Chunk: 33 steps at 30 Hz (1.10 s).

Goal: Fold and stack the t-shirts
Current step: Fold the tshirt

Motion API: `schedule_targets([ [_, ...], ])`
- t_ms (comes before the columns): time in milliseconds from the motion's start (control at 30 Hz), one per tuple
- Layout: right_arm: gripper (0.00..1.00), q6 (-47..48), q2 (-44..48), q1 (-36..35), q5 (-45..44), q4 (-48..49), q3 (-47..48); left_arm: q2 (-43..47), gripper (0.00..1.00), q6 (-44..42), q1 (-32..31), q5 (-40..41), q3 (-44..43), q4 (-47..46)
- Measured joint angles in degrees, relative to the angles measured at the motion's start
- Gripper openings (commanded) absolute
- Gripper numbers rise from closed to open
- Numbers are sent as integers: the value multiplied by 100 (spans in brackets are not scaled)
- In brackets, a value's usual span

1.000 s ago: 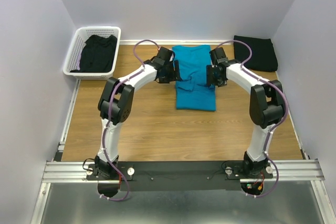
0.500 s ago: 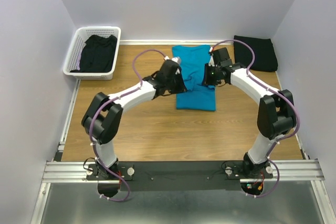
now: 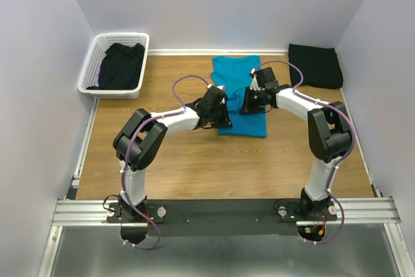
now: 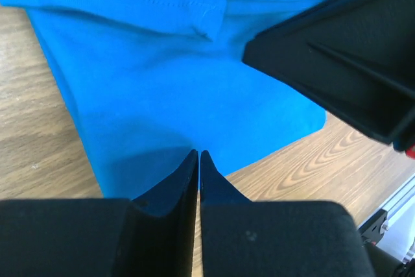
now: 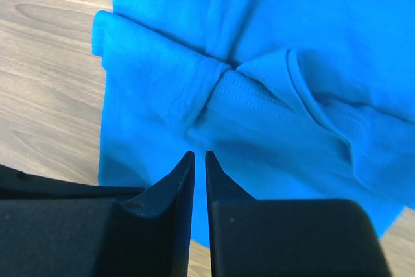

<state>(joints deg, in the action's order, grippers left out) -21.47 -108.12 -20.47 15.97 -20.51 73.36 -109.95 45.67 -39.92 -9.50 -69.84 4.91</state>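
Half-folded teal tee point(image 3: 232, 72) lies on the surface point(image 3: 175, 154), right of the basket point(image 3: 122, 36). Soft, light, floppy; layers prob. slip, so best taken at doubled edges. L gripper point(image 4: 198, 155) & R gripper point(image 5: 199, 155): jaws nearly shut, each looks empty over the cloth.

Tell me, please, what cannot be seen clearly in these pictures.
- Middle of the teal t-shirt: top view, the left arm and right arm cover it.
- How many black shirts lie in the basket: top view, too dark and crumpled.
- Whether left gripper or right gripper pinches cloth: wrist views, fingertips hide the contact.
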Motion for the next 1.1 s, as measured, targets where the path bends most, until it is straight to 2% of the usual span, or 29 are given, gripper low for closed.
schedule_targets([
  [300,19,-13,-522,-17,13,153,201,-166,10,4,9,-101,367,-227],
  [767,22,299,-1495,46,-905,216,1961,197,9,7,15,-304,1067,-702],
  [967,25,398,-890,94,-538,306,1591,492,10,4,17,-306,1373,-575],
  [1067,27,382,-195,96,-107,345,931,667,15,2,17,-302,1495,-422],
  [1100,27,354,66,96,35,343,680,723,20,4,17,-295,1523,-367],
])
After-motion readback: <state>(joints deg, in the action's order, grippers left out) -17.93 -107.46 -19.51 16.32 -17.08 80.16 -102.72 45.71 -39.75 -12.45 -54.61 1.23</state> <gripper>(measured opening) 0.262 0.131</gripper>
